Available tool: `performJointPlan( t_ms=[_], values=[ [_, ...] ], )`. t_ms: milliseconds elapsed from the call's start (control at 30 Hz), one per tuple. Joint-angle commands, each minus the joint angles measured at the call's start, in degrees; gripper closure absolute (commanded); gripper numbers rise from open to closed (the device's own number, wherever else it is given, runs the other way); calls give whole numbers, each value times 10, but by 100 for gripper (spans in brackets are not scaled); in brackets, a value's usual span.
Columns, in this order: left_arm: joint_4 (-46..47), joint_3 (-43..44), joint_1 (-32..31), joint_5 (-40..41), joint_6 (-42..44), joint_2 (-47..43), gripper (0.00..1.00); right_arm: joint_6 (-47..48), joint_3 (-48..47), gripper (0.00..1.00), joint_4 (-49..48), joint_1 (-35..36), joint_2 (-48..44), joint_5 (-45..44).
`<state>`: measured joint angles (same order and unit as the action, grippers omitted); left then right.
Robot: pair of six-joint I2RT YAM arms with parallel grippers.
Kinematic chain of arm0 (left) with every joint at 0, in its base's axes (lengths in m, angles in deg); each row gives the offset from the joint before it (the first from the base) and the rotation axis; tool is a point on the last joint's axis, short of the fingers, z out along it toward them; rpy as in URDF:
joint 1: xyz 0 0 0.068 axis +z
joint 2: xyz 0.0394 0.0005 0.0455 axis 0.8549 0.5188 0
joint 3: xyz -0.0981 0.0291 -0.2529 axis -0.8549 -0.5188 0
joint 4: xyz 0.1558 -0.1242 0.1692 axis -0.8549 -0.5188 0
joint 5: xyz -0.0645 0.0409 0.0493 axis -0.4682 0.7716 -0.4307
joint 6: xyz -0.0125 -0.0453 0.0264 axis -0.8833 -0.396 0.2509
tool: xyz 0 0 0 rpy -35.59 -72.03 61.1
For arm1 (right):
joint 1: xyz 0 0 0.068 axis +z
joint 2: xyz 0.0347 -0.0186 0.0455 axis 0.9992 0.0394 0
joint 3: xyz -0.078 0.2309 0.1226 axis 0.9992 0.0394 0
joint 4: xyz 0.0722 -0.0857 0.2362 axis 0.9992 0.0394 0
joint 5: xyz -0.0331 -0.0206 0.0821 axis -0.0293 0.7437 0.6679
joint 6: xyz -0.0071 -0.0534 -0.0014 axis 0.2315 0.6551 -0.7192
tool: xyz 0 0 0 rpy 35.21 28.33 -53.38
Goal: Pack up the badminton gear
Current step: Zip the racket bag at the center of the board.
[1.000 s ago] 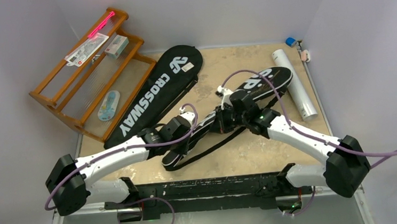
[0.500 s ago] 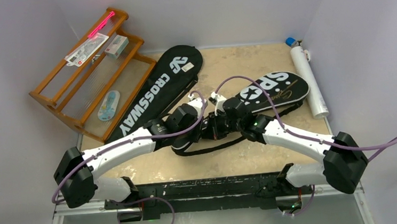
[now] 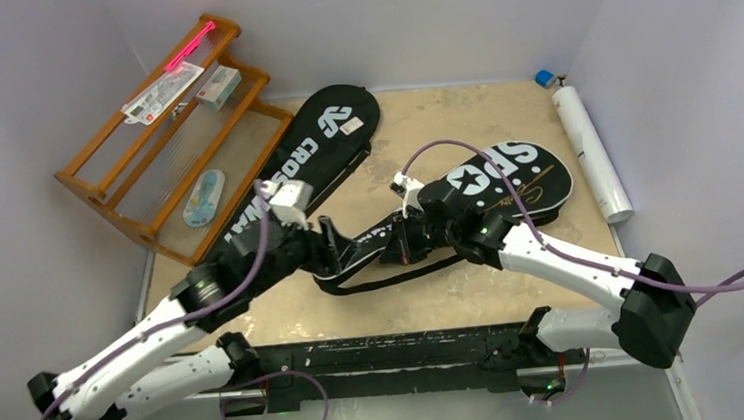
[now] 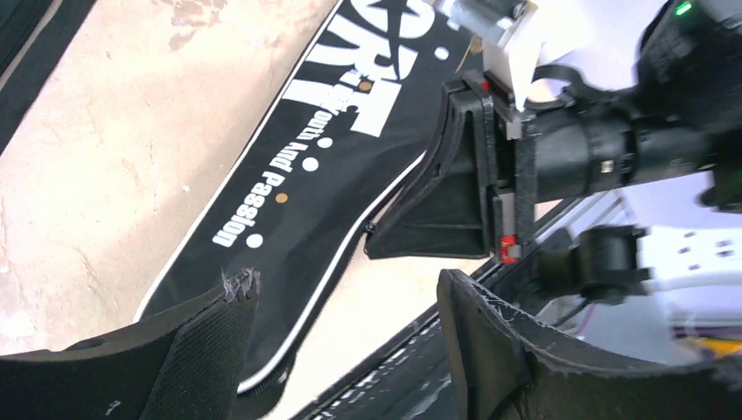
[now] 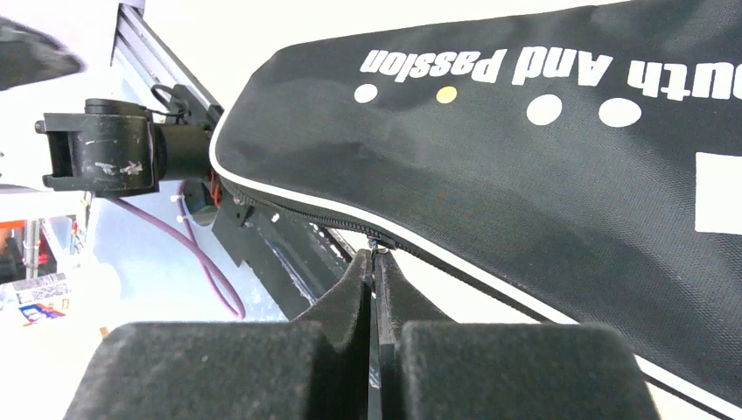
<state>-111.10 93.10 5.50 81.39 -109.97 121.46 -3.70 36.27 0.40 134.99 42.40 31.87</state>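
Right tool (image 5: 374,267) pinches zipper pull (image 5: 377,248) on SPORT cover (image 5: 542,201); left tool (image 4: 347,284) gapes.

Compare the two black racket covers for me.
The CROSSWAY cover lies beside the wooden rack, slanting steeply away; the SPORT cover lies further right, nearly sideways. Nothing grips the CROSSWAY cover; the right tool pinches the SPORT cover's zip pull. Both are black with white lettering.

Left gripper (image 4: 346,293) wide, right gripper (image 5: 376,262) tight
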Motion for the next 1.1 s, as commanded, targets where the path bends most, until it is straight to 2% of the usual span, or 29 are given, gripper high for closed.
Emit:
performJointPlan(
  t_ms=[0,67,100,133,267,333,433,533,600,700,933,1000,1067],
  values=[
    [-55,-21,1,64,-112,-88,24,5,-43,100,0,-1,-29,-12],
    [-94,-31,1,116,-184,-133,7,2,-43,100,2,0,-36,-16],
    [-115,-39,1,143,-232,-158,2,1,-43,100,6,0,-40,-19],
    [-127,-51,1,161,-283,-187,1,1,-43,100,8,-1,-44,-21],
    [-133,-114,1,192,-429,-307,6,-2,-43,100,18,0,-59,-31],
    [-172,-126,1,211,-504,-342,10,-3,-44,100,23,0,-64,-34],
    [-286,-106,1,230,-649,-335,17,-1,-45,100,27,-1,-70,-36],
    [-373,-85,1,214,-764,-283,19,-1,-45,100,32,-1,-78,-39],
    [-366,-89,1,190,-793,-259,18,-1,-43,100,33,-1,-83,-39],
    [-297,-119,1,164,-801,-243,17,-2,-39,100,34,-2,-92,-35],
    [-196,-159,1,150,-824,-219,18,-2,-31,100,33,-1,-101,-16],
    [-162,-170,1,126,-825,-204,20,-2,-31,100,33,-2,-101,-15],
    [-145,-173,1,115,-826,-183,27,0,-31,100,29,-1,-101,-11]
  ],
)
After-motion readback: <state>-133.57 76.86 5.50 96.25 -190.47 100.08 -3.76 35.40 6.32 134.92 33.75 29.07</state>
